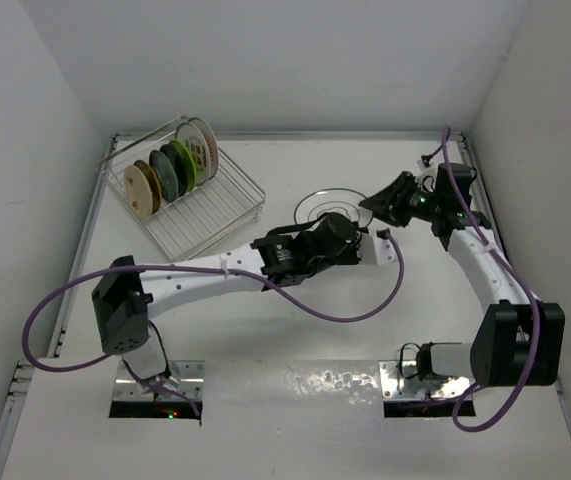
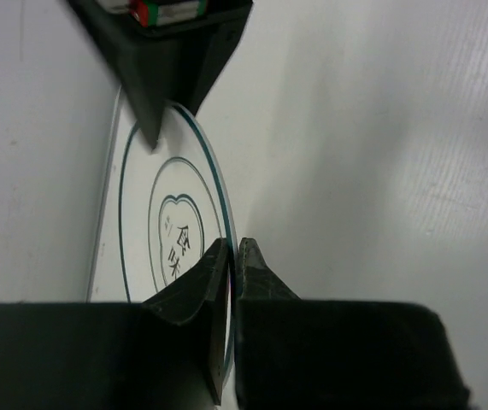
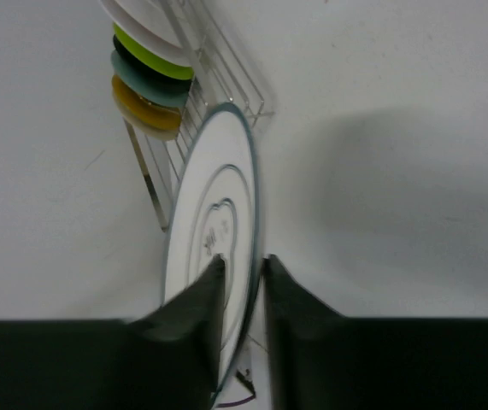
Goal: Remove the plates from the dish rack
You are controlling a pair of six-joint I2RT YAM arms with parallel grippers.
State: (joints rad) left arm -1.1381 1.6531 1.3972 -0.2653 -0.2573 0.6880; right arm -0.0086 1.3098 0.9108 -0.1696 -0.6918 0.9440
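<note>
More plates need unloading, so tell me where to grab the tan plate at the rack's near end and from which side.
Best to pinch the top rim of the tan plate, coming down from above. It stands on edge in the rack, so the wires hold its lower edge, and its neighbour crowds one face; only the upper rim stands free.

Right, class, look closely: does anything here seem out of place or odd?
One white ringed plate is out of the dish rack, tilted, pinched at its rim by the left gripper, with the right gripper straddling it too. The other plates sit slotted.
</note>
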